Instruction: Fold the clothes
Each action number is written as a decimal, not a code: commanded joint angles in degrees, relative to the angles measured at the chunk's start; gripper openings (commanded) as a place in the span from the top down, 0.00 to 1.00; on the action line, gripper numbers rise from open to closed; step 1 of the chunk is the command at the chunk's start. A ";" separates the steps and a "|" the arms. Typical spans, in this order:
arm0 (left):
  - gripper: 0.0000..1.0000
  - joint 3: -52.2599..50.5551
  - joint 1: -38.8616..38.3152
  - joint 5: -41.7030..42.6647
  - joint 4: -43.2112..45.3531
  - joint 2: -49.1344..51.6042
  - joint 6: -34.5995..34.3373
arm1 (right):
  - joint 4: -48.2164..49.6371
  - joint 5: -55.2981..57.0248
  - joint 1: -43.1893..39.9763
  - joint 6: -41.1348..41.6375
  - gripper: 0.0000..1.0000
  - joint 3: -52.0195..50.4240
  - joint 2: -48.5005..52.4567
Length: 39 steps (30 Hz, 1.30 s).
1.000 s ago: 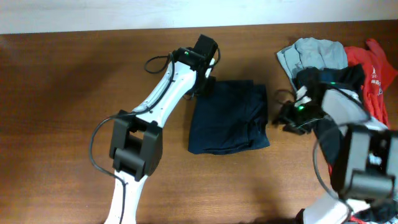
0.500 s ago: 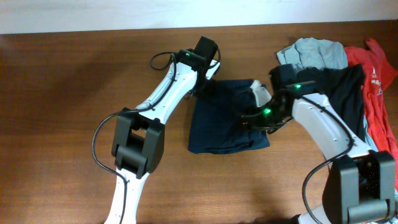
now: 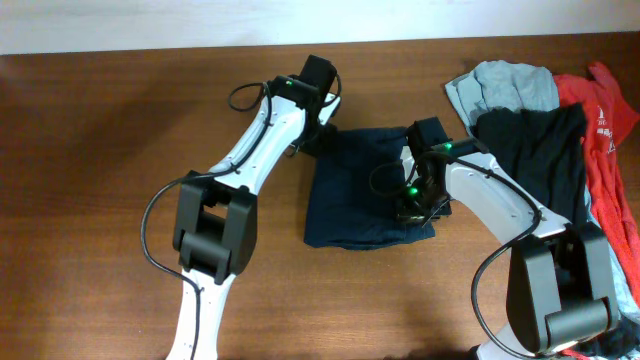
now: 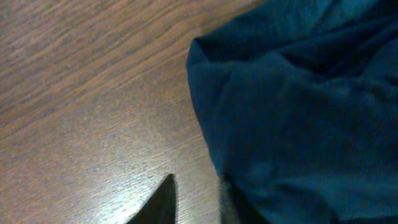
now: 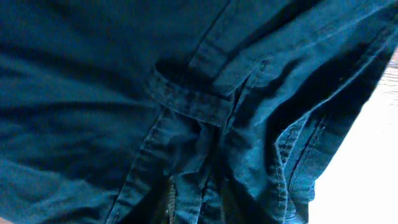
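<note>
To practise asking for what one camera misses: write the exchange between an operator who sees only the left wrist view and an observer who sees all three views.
Operator: I see only a corner of the shorts on the table. Where is the right hand?
Observer: Overhead, it is down over the right side of the shorts.
Operator: What lies under it?
Observer: Its wrist view shows a belt loop on the stitched waistband.
</note>
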 commanded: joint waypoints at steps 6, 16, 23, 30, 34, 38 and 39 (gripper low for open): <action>0.17 0.94 0.07 9.73 0.94 -2.51 10.54 | 0.87 2.01 -0.07 0.33 0.57 -0.39 0.22; 0.37 1.03 1.31 4.42 1.01 -0.48 9.29 | 0.02 1.99 -0.07 0.33 0.56 -0.42 0.22; 0.23 4.00 3.21 20.98 -1.01 -4.46 14.16 | 0.04 2.01 -0.07 0.33 0.55 -0.42 0.22; 0.21 0.59 1.07 25.05 -0.81 -3.39 21.20 | 0.04 2.01 -0.07 0.33 0.55 -0.42 0.22; 0.21 -0.87 0.31 24.48 1.73 -0.20 21.33 | -0.04 1.99 -0.07 0.35 0.55 -0.42 0.22; 0.30 -0.87 0.20 24.65 4.81 3.26 20.85 | -0.46 1.99 -0.07 0.35 0.55 -0.42 0.22; 0.42 -0.87 0.15 24.65 5.40 3.91 20.22 | -0.48 1.99 -0.07 0.35 0.55 -0.42 0.22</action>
